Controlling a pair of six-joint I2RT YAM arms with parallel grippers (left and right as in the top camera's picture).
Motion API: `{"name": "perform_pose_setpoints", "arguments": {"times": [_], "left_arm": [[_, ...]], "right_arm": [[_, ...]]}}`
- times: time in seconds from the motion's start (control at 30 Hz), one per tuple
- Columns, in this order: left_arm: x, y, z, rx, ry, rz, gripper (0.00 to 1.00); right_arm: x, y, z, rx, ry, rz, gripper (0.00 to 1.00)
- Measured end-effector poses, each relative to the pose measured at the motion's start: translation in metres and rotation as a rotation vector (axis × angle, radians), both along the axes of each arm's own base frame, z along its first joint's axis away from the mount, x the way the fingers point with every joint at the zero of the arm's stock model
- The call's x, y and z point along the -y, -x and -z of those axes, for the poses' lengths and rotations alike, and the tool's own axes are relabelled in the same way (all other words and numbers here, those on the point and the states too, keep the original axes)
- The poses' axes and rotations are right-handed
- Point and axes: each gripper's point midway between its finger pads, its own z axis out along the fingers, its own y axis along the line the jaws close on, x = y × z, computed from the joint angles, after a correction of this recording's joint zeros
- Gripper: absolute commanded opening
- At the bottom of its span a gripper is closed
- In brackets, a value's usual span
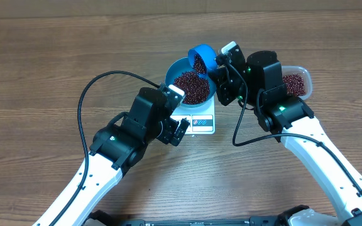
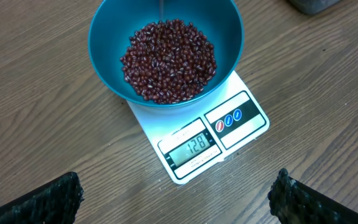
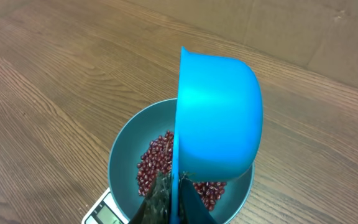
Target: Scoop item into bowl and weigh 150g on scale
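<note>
Blue bowl (image 2: pixel 225 31) right on top of the white scale (image 2: pixel 148 121), covering the back part, with the little screen (image 2: pixel 190 148) bare at the front. Inside the bowl, a big heap of small red-brown beans (image 2: pixel 168 59). On the screen, what looks like 128, so probably not enough beans yet.

Right gripper (image 3: pixel 174 200) shut tight on the handle of the small blue scoop (image 3: pixel 219 118). Scoop up above the scale, over the back rim of the bowl, tipped on its side with its open mouth turned toward the bowl. Seen from above, a good heap of beans still inside it. Handle running from the cup straight back into the jaws.

Left gripper (image 1: pixel 181 132) wide open, holding nothing, hanging in front of the scale on the screen side.

Clear tub (image 1: pixel 297 83) with more beans on the table (image 1: pixel 55 56), off to the right of the scale. Close beside the right arm, well apart from the left one.

Likely next: tip out the beans, then swing right from the scale to the tub for more. Right arm much nearer for that, and already holding the scoop. Only a little more needed, so a small scoop. Too big a scoop, and over 150. Also a risk: a bump on the rim, and the bowl pushed off the middle of the scale.
</note>
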Motion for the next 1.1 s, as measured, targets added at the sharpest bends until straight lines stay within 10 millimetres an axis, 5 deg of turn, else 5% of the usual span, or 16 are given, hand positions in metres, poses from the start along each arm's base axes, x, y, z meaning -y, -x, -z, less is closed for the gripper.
{"name": "perform_pose_setpoints", "arguments": {"times": [1.1], "left_arm": [[0.0,-0.0001,-0.0001,0.0,0.0,0.0,0.99]], "right_arm": [[0.0003,-0.0002,0.0,0.041,0.047,-0.037,0.04]]}}
